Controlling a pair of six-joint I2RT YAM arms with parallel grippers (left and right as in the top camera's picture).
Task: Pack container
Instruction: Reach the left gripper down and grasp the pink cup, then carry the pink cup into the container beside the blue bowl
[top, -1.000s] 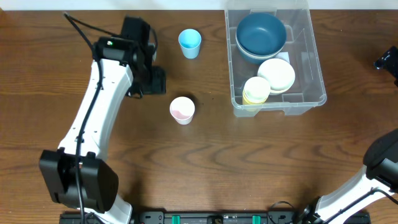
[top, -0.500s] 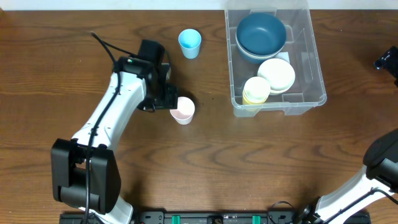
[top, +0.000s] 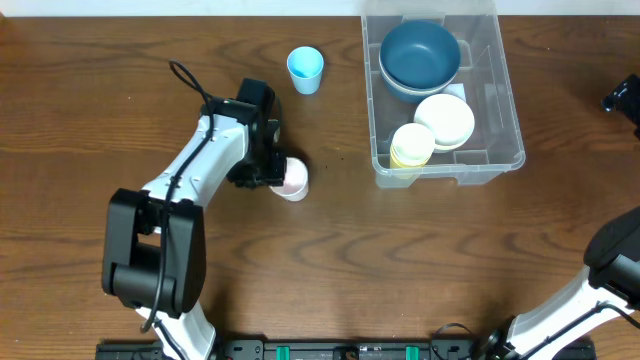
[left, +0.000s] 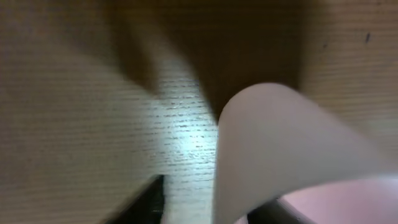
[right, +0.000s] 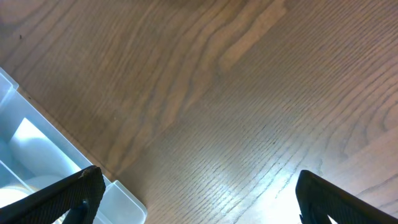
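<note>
The left arm has swung in from the table's left side, and the left gripper (top: 279, 174) now sits at the pink cup (top: 296, 181), its jaws narrower than a second ago.

The container (top: 511, 110) stands at the far right of the table (top: 400, 260), well apart from that cup. It holds a blue bowl (top: 420, 55), a white bowl (top: 446, 120) and a yellow cup (top: 411, 146). A blue cup (top: 305, 70) waits to its left.

In the left wrist view the jaws straddle the pink cup's wall, one finger (left: 149, 200) outside and apart from it. I cannot tell whether they pinch it yet. The right gripper (right: 199, 199) hangs wide open and empty beside the container's corner.

A grip on only a thin, light wall is the main risk. The cup may tip or skid as the jaws close, or swing and slip during the lift. It could also catch the container's rim on the way in.
</note>
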